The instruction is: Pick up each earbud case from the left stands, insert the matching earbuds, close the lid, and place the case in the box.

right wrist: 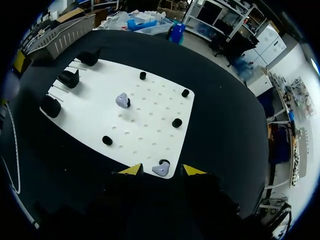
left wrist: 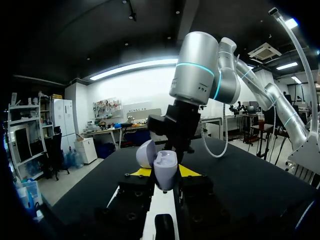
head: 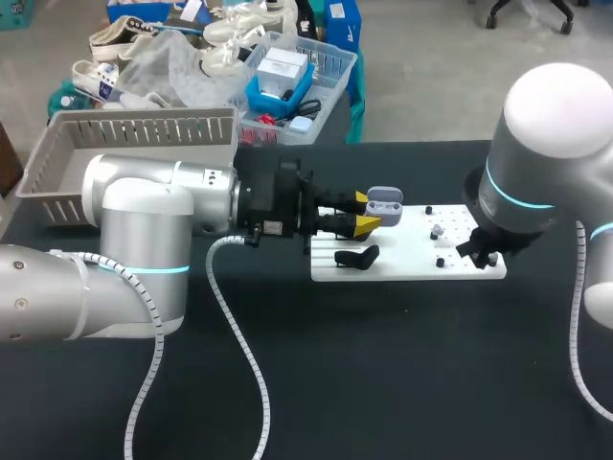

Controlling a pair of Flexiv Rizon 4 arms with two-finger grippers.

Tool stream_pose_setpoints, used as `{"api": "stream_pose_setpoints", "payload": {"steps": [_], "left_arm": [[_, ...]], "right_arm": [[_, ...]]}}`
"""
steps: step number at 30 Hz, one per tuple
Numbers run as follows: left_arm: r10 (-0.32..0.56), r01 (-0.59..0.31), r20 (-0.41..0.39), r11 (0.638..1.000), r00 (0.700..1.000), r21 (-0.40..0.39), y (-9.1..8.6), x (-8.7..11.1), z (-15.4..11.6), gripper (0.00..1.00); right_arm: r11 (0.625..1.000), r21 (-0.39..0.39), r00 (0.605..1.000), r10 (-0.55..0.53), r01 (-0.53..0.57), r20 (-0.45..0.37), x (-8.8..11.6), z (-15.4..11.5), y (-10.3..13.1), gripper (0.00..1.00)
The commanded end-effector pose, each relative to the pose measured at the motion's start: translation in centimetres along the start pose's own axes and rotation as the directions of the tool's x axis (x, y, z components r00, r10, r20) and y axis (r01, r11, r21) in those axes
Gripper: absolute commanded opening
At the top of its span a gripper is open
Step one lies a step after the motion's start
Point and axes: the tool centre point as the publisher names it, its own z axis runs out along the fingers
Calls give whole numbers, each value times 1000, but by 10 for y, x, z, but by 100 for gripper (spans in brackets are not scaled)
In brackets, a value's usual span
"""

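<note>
Watching the left gripper (head: 365, 212) pinch the open-lidded lavender plastic earbud case (left wrist: 165, 167) by the flat white perforated board (right wrist: 150, 125), I'd worry that hold twists once something gets pushed in. Further along, the right gripper (right wrist: 161, 170) hovers with jaws spread around a small lavender earbud (right wrist: 160, 168) at the board's edge. Close off-centre and it skitters off. The grey slatted plastic basket (head: 134, 125) waits behind the left arm.

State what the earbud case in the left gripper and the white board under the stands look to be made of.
Earbud case: probably moulded plastic, pale lilac-grey and smooth. The rounded shell and open lid carry soft highlights. White board: a rigid flat sheet with a matte finish and a grid of small holes. It could be plastic or painted metal, and the look leaves that open.
</note>
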Motion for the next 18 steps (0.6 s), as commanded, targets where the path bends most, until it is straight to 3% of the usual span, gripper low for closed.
{"api": "stream_pose_setpoints", "payload": {"steps": [1, 18], "left_arm": [[1, -1, 0, 1000, 1000, -1, 0, 0, 1, 0], [1, -1, 0, 1000, 1000, -1, 0, 0, 1, 0]], "right_arm": [[1000, 10, 1000, 1, -1, -1, -1, 4, 2, 46], [1000, 30, 1000, -2, 3, -11, 0, 10, -2, 37]]}}
